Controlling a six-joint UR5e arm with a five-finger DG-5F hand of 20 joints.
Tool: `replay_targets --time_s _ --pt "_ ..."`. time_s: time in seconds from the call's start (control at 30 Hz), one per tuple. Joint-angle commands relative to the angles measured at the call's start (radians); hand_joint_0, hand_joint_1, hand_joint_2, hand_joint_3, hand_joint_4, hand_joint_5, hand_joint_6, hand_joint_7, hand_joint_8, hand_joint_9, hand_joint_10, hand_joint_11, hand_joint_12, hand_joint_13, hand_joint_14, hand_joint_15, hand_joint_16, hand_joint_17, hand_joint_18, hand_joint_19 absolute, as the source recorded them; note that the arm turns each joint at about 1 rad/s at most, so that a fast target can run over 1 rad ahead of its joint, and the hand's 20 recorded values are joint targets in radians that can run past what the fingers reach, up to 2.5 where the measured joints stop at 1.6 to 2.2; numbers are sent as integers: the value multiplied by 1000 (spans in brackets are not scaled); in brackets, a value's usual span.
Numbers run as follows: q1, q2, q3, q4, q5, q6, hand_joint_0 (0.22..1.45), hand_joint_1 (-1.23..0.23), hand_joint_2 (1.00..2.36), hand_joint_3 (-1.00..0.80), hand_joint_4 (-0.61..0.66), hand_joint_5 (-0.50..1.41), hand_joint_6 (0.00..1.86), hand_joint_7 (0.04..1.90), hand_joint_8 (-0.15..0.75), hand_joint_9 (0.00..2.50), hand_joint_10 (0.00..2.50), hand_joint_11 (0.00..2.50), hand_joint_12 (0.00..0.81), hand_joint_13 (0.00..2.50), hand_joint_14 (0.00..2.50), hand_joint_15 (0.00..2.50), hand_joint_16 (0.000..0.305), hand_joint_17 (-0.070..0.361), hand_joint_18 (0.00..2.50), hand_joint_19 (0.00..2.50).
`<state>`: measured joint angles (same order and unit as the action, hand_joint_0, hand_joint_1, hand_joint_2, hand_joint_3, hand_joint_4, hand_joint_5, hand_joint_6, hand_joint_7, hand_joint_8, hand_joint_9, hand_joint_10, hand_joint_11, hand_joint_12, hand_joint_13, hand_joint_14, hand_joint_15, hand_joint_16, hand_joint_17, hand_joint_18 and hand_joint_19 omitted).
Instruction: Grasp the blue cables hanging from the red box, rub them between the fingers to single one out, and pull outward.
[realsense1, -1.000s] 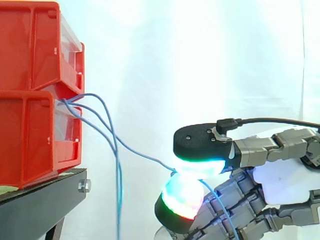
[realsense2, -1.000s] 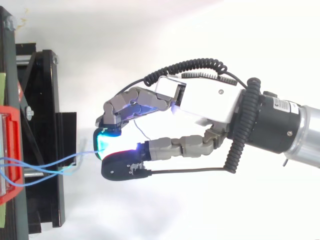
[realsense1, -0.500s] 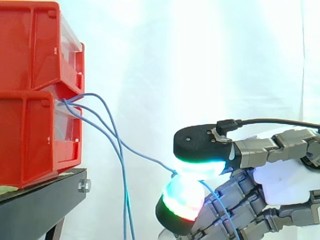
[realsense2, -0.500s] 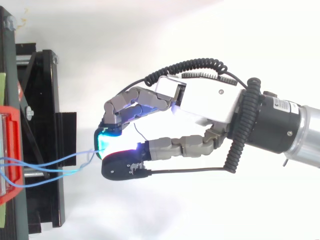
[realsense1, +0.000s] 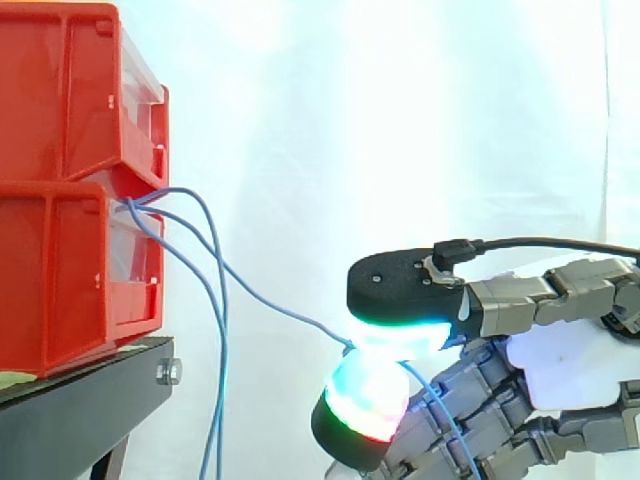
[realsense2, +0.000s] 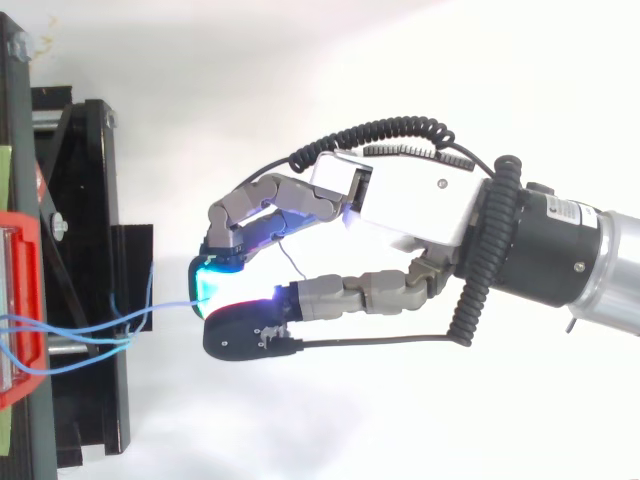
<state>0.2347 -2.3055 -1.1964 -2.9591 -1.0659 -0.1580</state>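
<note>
Stacked red bins (realsense1: 70, 180) stand at the left on a black stand (realsense1: 80, 410). Thin blue cables (realsense1: 205, 260) come out of the lower bin's front. One blue cable (realsense1: 290, 315) runs slanting down to the right into the hand (realsense2: 400, 200), pinched between a cyan-green glowing pad (realsense1: 400, 335) above and a red-green glowing pad (realsense1: 365, 395) below. Its tail (realsense1: 440, 405) trails on past the curled fingers. Two other cables (realsense1: 215, 400) hang loose, down from the bin. From above, the pinched cable (realsense2: 165, 308) reaches from the bin (realsense2: 20, 300) to the fingertips.
A white curtain (realsense1: 400, 130) backs the scene. The black stand (realsense2: 80, 280) juts out below the bins at the left. The arm's grey and black wrist (realsense2: 560, 250) comes in from the right.
The hand has stayed in place, holding the one cable. The two loose cables have swung, hanging further to the left than half a second ago.
</note>
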Motion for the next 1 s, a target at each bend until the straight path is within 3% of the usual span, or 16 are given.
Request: replay_targets --time_s 0.0,0.97 --pt "0 0 0 0 0 0 603 -865 1018 -45 -10 -101 887 1204 241 786 10 304 307 690 20 463 41 93 563 424" --pt "0 0 0 0 1 0 602 -861 1017 -44 -21 -102 891 1190 237 823 12 350 310 726 19 486 42 94 607 441"
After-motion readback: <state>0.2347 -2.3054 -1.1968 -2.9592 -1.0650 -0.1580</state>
